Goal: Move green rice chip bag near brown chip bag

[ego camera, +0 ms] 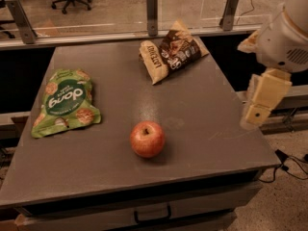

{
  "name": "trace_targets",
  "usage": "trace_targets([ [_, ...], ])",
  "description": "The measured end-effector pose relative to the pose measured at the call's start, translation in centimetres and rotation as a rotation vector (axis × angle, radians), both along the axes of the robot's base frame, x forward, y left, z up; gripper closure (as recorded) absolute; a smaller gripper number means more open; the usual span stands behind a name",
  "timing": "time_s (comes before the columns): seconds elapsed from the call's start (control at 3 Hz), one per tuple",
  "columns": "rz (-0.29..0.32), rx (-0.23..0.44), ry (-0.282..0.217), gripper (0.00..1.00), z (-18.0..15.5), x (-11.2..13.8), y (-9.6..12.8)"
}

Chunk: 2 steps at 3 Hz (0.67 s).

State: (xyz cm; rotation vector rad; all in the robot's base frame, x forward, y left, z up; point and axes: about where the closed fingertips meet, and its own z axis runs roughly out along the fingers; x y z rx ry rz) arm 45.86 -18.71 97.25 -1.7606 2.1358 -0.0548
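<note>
The green rice chip bag [65, 102] lies flat on the left side of the grey table [202, 124]. It is bright green with a dark green oval and pictures of round tan rice cakes. The brown chip bag [173, 56] lies crinkled at the table's far middle, its cream panel facing left. The two bags are well apart. My gripper [255, 117] hangs at the table's right edge, pointing down, far from both bags and holding nothing that I can see.
A red apple [147, 139] sits at the table's front middle, between the bags and the near edge. A glass barrier with metal posts [152, 13] runs behind the table. A drawer handle [151, 215] shows below the front edge.
</note>
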Motion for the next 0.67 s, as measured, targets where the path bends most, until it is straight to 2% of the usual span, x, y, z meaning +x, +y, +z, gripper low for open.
trace_targets([
  [0.33, 0.139, 0.1, -0.042, 0.0, 0.0, 3.7, 7.3],
  [0.67, 0.286, 0.213, -0.103, 0.0, 2.0, 6.3, 16.7],
])
